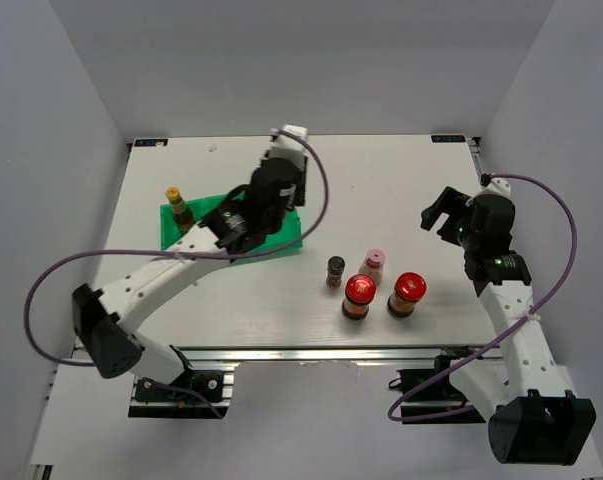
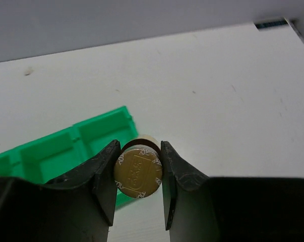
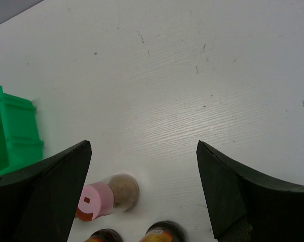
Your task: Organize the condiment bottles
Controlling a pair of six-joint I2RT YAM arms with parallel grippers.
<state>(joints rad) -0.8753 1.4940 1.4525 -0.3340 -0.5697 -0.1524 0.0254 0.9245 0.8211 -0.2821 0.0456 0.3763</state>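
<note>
My left gripper (image 2: pixel 137 177) is shut on the yellow cap of a slim brown bottle (image 2: pixel 137 170), held by the right end of the green tray (image 2: pixel 51 151). In the top view the left gripper (image 1: pixel 281 165) hides that bottle. The second yellow-capped bottle (image 1: pixel 177 205) stands at the tray's left end (image 1: pixel 181 238). The grey-capped bottle (image 1: pixel 335 270), the pink-capped bottle (image 1: pixel 374 266) and two red-lidded jars (image 1: pixel 358 295) (image 1: pixel 406 293) stand on the table near the front. My right gripper (image 1: pixel 441 212) is open and empty, right of them. The right wrist view shows the pink-capped bottle (image 3: pixel 99 200) below the right gripper (image 3: pixel 141 196).
The white table (image 1: pixel 381 180) is walled on the left, back and right. The tray's end (image 3: pixel 13 131) shows at the left of the right wrist view, and the two jars' bases (image 3: pixel 164 232) at its bottom edge.
</note>
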